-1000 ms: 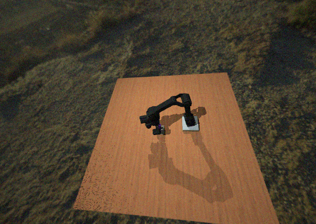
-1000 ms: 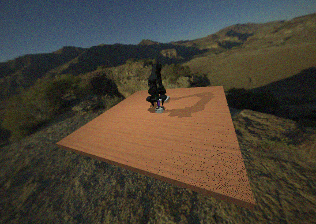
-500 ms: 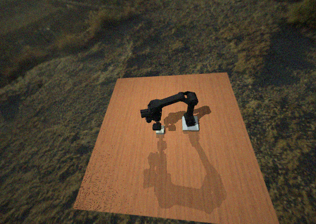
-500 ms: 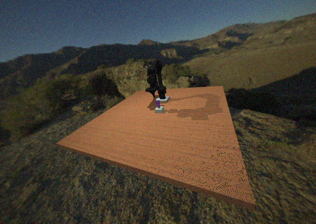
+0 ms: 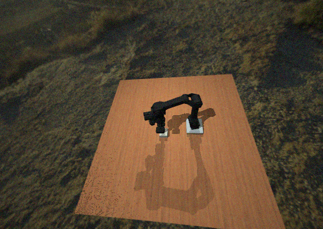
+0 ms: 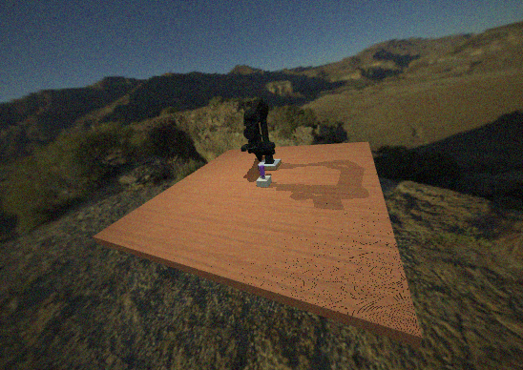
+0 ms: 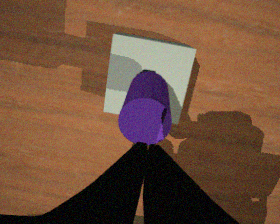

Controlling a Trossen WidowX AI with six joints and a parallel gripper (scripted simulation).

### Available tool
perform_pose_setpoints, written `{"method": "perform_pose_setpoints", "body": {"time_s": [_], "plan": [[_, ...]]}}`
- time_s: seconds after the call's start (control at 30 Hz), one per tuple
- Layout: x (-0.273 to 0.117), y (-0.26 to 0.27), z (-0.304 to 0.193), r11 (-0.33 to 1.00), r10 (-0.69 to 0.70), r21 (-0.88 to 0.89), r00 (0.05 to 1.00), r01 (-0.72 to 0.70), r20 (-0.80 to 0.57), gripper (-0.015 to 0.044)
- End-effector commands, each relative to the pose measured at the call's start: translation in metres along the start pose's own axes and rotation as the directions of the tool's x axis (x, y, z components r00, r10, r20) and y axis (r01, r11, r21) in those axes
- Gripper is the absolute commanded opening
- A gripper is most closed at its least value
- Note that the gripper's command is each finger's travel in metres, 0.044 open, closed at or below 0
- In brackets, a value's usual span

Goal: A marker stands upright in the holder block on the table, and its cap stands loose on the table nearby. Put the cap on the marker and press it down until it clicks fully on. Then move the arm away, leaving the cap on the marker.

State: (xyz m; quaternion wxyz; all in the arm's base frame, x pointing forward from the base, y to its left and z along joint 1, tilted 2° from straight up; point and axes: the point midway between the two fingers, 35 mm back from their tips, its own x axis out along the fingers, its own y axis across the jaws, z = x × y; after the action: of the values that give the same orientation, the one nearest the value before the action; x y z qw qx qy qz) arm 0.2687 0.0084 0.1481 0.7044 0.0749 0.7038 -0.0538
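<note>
Black claw (image 7: pixel 145 152) closed above cap (image 7: pixel 145 116).

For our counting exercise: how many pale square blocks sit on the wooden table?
2. One small pale holder block carries the upright purple marker, in front of the arm. The other, larger pale square block, lies under the black arm's foot. None seems hidden.

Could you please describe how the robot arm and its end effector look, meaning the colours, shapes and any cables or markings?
The arm is matte black all over, built of chunky rounded links with bulky joints, and rises from a pale grey square base plate. The end effector has two broad black fingers tapering to narrow tips. No cables, labels or markings can be made out at this image quality.
</note>
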Motion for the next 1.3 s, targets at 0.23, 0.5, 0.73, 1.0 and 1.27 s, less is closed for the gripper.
{"method": "perform_pose_setpoints", "body": {"time_s": [0.23, 0.5, 0.73, 1.0, 1.27], "plan": [[0.007, 0.001, 0.000, 1.000, 0.004, 0.004, 1.000, -0.004, 0.000, 0.0000], [0.018, 0.001, 0.000, 1.000, 0.004, 0.004, 1.000, -0.004, 0.000, 0.0000], [0.027, 0.001, 0.000, 1.000, 0.004, 0.004, 1.000, -0.004, 0.000, 0.0000], [0.039, 0.001, 0.000, 1.000, 0.004, 0.004, 1.000, -0.004, 0.000, 0.0000], [0.034, 0.001, 0.004, 1.000, 0.003, 0.000, 1.000, -0.003, 0.016, 0.0000]]}}
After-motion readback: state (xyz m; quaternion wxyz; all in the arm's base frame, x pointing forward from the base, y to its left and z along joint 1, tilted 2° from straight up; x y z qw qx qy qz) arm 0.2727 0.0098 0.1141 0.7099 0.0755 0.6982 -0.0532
